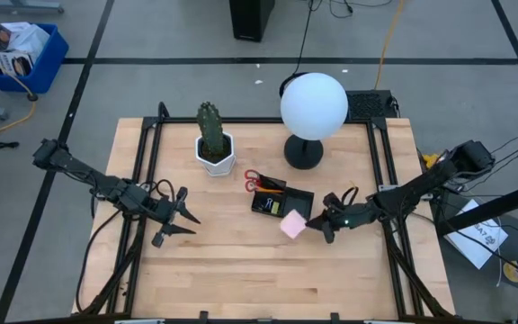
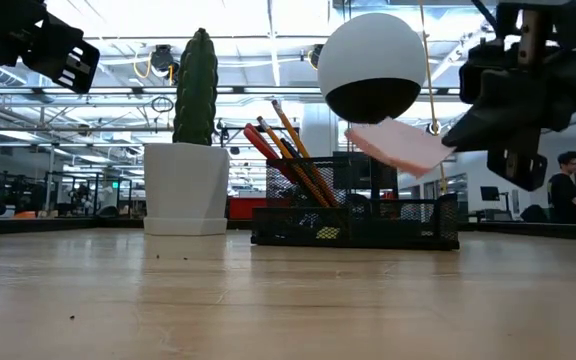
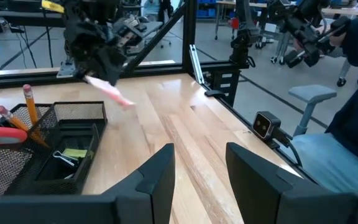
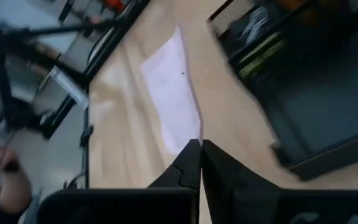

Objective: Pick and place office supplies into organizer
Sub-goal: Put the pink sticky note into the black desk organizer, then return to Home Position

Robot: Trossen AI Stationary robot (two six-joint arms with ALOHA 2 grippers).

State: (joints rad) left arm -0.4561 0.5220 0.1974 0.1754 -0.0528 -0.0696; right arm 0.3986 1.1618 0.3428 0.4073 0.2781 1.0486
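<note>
Right pincer (image 1: 317,227) pinches pink sticky-note pad (image 1: 293,225) beside organizer (image 1: 281,202).

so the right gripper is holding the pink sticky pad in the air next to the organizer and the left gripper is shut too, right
Not quite. The left gripper is open and empty; the left wrist view shows a clear gap between its fingers. The rest holds: the right gripper is shut on the pink sticky pad, held in the air beside the organizer.
</note>
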